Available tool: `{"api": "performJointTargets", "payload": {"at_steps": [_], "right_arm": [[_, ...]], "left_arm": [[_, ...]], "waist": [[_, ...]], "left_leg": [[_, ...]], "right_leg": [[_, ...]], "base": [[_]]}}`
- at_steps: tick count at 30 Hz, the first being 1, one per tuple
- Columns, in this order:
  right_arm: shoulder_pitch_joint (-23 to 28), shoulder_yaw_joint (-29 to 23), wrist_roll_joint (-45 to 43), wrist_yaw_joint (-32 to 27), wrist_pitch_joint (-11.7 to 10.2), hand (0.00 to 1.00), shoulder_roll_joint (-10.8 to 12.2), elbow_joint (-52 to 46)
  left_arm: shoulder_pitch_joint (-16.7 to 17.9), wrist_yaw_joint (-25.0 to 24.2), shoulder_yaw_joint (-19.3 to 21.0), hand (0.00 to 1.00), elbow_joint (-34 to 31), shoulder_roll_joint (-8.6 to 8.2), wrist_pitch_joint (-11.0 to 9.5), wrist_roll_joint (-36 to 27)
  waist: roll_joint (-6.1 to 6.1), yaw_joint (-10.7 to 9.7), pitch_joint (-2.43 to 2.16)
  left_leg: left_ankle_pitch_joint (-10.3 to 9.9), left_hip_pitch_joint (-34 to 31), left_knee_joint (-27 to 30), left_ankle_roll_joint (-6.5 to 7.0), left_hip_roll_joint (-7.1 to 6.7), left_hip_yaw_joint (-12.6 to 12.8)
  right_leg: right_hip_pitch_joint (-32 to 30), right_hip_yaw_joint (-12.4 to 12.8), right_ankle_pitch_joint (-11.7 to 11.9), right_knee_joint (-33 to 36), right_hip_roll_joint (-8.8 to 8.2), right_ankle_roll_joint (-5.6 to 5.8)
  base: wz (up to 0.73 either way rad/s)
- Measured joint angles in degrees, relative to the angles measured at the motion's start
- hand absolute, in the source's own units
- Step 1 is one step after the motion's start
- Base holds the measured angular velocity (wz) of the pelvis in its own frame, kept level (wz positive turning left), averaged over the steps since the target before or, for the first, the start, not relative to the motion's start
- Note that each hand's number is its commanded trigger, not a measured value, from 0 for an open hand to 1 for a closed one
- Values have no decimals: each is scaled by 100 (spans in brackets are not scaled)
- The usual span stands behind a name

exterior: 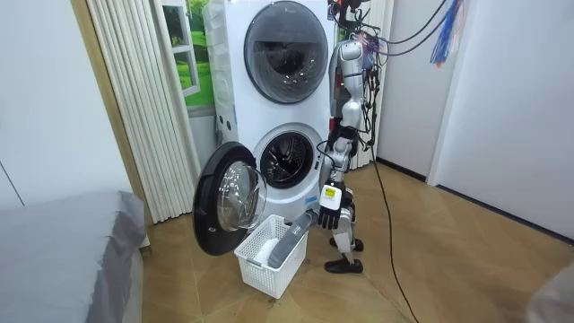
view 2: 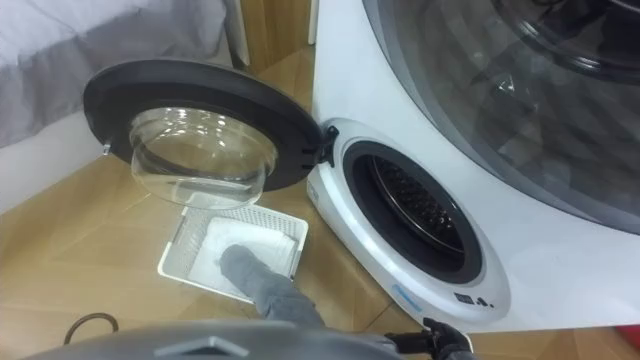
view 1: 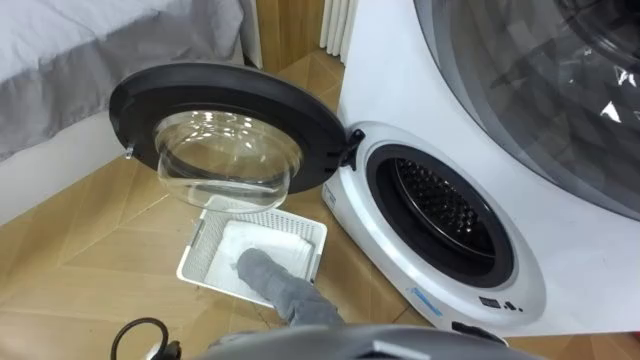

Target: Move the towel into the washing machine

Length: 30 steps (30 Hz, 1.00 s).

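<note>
Grey towel (view 1: 278, 288) not yet in the washing machine (view 1: 385, 80). One end lies down in the white basket (view 1: 193, 250), and the rest climbs over the near rim toward the robot, where the robot's own body hides its top end in the eye views. Basket sits on the wood floor (view 1: 80, 230), right under the open door (view 1: 230, 85), which is swung wide to the left with its glass bowl hanging over the basket's far edge. Basket's bottom looks white. Can't tell if that's more cloth or just the plastic.

Drum (view 1: 445, 205) is dark and open, w/ nothing hanging in the mouth. It is near the basket, to the right of it.

Room view: robot stands close by the front of the machine, on the room view's right side of it, basket at its feet. Left hand (exterior: 329, 211) hangs low, just beside the towel's upper end. It's not grasping the cloth; whether it's touching it, can't tell — the other hand shows as a dark bit at the lower right in the right eye view (view 2: 447, 340).

A second machine (exterior: 282, 45) is stacked on top, door closed. Bed (view 1: 60, 60) w/ grey cover off to the left.
</note>
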Motion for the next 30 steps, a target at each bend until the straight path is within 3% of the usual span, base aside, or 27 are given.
{"api": "performJointTargets", "payload": {"at_steps": [18,24,30], "right_arm": [[-71,7,18,-2,14,0,-11,-24],[-254,154,20,45,-99,0,-64,28],[-545,238,-173,58,-228,0,-109,72]], "left_arm": [[-193,-82,-53,0,-68,19,-18,141],[-527,159,-183,0,-74,98,-303,172],[-1123,561,-377,0,-36,127,-816,112]], "waist": [[30,-9,-2],[74,-24,25],[106,-67,41]], "left_leg": [[1,-229,36,0,4,1],[6,-576,131,7,7,-7],[66,-997,190,22,5,10]], "right_leg": [[-262,51,0,46,-4,-1],[-545,61,18,77,-7,-8],[-1047,82,18,256,-25,-8]], "base": [[0],[0],[0]]}}
